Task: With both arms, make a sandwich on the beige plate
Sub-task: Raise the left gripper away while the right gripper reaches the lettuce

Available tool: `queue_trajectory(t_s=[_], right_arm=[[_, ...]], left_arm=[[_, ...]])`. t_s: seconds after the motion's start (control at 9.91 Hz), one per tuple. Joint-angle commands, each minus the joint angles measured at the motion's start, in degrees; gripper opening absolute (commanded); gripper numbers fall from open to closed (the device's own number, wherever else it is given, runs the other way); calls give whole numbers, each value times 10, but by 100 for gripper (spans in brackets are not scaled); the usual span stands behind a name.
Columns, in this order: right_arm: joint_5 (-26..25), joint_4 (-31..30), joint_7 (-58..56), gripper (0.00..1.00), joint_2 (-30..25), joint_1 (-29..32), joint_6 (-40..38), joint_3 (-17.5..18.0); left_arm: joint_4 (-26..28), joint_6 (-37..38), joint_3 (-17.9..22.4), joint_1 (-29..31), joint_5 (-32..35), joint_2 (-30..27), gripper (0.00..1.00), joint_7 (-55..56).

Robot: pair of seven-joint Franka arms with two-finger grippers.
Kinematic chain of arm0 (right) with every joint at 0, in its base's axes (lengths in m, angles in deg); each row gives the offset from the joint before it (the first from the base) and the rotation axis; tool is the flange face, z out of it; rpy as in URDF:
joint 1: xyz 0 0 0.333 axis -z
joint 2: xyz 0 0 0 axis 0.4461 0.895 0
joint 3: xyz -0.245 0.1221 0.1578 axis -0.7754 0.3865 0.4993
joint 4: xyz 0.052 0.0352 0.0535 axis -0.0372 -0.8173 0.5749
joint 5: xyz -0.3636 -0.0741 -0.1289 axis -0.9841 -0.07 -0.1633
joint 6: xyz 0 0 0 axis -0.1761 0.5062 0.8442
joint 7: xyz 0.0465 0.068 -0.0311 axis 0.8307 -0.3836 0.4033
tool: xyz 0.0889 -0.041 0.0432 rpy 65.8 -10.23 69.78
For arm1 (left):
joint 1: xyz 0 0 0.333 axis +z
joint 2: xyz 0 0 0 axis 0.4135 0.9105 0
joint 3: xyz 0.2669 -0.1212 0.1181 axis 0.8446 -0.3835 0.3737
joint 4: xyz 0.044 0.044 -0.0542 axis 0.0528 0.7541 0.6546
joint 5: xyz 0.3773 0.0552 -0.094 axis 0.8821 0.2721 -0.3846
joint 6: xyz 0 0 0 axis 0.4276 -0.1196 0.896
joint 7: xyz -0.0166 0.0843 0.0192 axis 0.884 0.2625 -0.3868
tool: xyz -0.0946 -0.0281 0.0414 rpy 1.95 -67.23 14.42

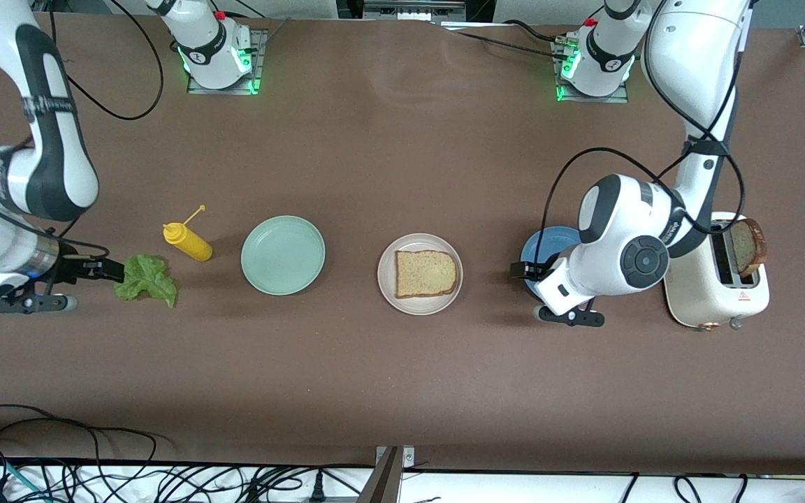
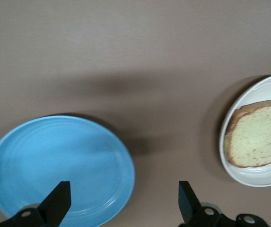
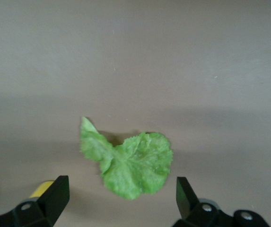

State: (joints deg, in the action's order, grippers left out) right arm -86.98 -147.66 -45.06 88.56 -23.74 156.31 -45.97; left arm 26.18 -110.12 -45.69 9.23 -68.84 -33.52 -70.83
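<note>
One slice of bread (image 1: 425,273) lies flat on the beige plate (image 1: 386,274) in the middle of the table. It also shows in the left wrist view as bread (image 2: 260,139) on that plate (image 2: 253,178). A second slice (image 1: 748,246) stands in the toaster (image 1: 713,297). The lettuce leaf (image 1: 145,279) lies on the table toward the right arm's end. My right gripper (image 1: 117,271) hangs open over the table at the leaf's edge; the lettuce (image 3: 130,163) sits just ahead of the gripper (image 3: 121,203). My left gripper (image 1: 523,270) is open and empty over the blue plate's rim (image 2: 59,165).
A mint-green plate (image 1: 283,254) and a yellow squeeze bottle (image 1: 189,241) stand between the lettuce and the beige plate. The blue plate (image 1: 542,244) is partly hidden under the left arm, with the toaster beside it. Cables hang along the table edge nearest the front camera.
</note>
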Motion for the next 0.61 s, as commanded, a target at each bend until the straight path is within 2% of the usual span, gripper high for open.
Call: queue_trajectory(t_s=[0.0,0.3,0.5], right_arm=[[3,8,-19,100,72,8,46,4],[3,-6,-20,100,102,9,89,4],[2,-7,-21,98,104,10,90,4]], left_arm=[[1,31,-3,32,25,-18,100,-35],[1,76,-3,85,25,-35,100,-121],[0,105,-3,118,29,-58,100,-129]])
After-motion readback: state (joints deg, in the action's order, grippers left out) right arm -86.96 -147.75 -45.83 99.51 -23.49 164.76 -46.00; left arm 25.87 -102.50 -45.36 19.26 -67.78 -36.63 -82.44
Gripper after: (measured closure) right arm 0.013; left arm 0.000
